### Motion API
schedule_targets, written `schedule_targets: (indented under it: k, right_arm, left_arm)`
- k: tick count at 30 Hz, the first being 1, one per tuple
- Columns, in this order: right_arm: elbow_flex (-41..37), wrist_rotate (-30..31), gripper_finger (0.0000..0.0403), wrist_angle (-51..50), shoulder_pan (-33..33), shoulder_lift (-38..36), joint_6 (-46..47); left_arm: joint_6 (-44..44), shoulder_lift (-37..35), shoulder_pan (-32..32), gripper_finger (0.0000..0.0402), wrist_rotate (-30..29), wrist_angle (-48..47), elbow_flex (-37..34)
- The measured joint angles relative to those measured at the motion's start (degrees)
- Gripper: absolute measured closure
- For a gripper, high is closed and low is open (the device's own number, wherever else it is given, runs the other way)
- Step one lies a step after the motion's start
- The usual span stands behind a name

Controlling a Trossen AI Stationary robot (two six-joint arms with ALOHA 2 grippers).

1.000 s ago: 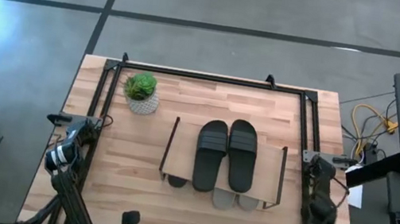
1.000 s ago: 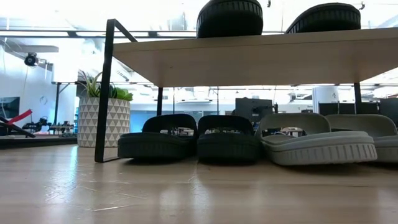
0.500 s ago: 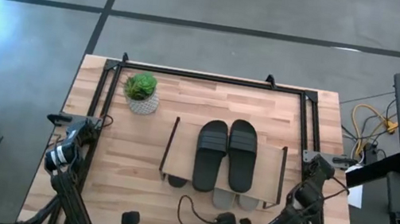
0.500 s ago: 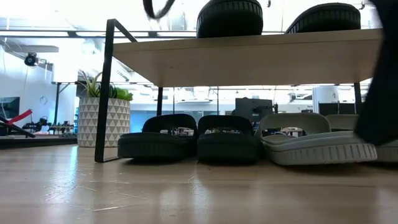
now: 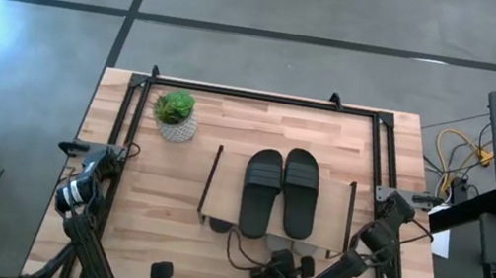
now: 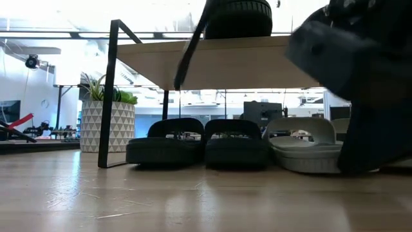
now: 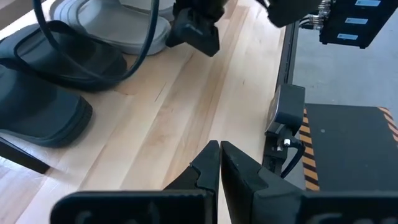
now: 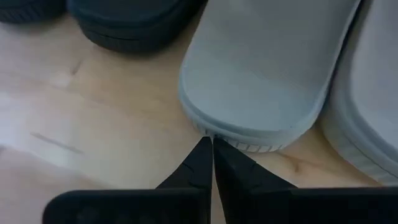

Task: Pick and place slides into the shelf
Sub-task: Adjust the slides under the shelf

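Nearest the front edge of the table, we see the right gripper with its fingers pressed together, holding nothing, its tips just at the heel of a light grey slide. A second grey slide lies just beside that one. In the left wrist view the left gripper is also clenched and empty, hanging over bare wood at the table's left side.

Farther in, the shelf stands mid-table. Under its plank, the low view shows two dark slides side by side, with the grey pair to their right. On top lie two black slides, side by side. Beyond, a potted plant sits near the far left corner.
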Motion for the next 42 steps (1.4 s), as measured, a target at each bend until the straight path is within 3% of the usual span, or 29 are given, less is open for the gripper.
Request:
schedule_targets:
  k: [10,17,25,30,35,42]
  right_arm:
    - [0.21,2.72,0.0392,-3.07,-0.45,0.08,2.16]
    - [9.40,4.17,0.0392,-12.97,2.73,0.09,0.43]
    - [23.14,6.31,0.0392,-14.37,11.04,0.09,-5.23]
    - [31.61,6.38,0.0392,-15.03,15.42,-0.10,-5.71]
    - [30.21,7.20,0.0392,-15.52,16.61,-1.86,4.60]
    - [31.38,14.26,0.0392,-13.98,16.63,-3.52,-2.55]
  left_arm:
    - [-0.07,0.00,0.00,0.0402,0.93,0.30,0.02]
    - [0.01,0.00,0.00,0.0402,0.91,3.65,0.07]
    - [0.09,-0.81,-0.02,0.0402,-1.78,8.27,1.84]
    - [2.98,-5.33,1.23,0.0402,-4.44,8.86,3.03]
    - [3.17,-12.04,5.31,0.0402,-4.24,2.67,2.48]
    - [8.44,-23.31,11.32,0.0402,-2.45,-4.57,2.28]
